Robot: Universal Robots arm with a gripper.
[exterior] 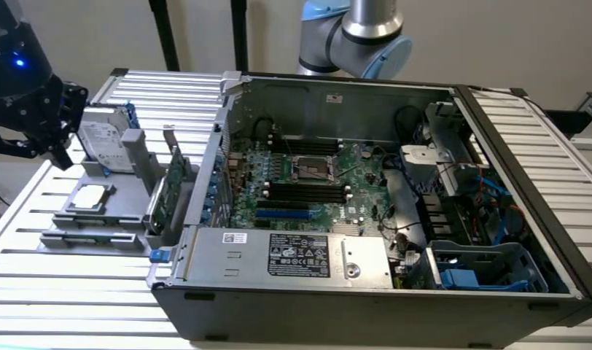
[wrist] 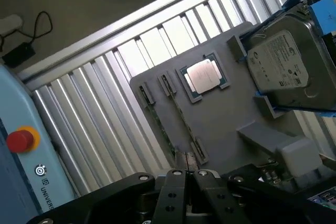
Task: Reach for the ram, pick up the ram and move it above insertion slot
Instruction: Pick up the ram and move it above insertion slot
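**Clerk:** Location of the ram (wrist: 160, 125)?

**Inspector:** On the grey tray (wrist: 226, 124), standing on edge in end clips. In the wrist view it reads as a thin greenish line. A second thin line (wrist: 182, 116) runs parallel, just beside it. I cannot tell whether that one is also a stick or only a bare rail.

**Clerk:** Relation to the gripper (wrist: 186, 174)?

**Inspector:** The ram's long axis runs from the clips near the CPU (wrist: 203, 75) straight toward the fingertips. Its near end lies just beside them, and the far end is well clear. The fingers (wrist: 174, 187) are pressed together with nothing between them, and the ram is not held.

**Clerk:** And the destination?

**Inspector:** The black slots (exterior: 306, 191) sit on the board inside the open case (exterior: 276, 299). They are well apart from the tray, toward the exterior view's right.

**Clerk:** Anything obscured?

**Inspector:** The ram's near end is in view beside the fingers. Its chips cannot be made out edge-on. The drive (wrist: 286, 66) is cut off at the frame edge. From the exterior view I judge the ram thin but still possible to pick out on the tray.
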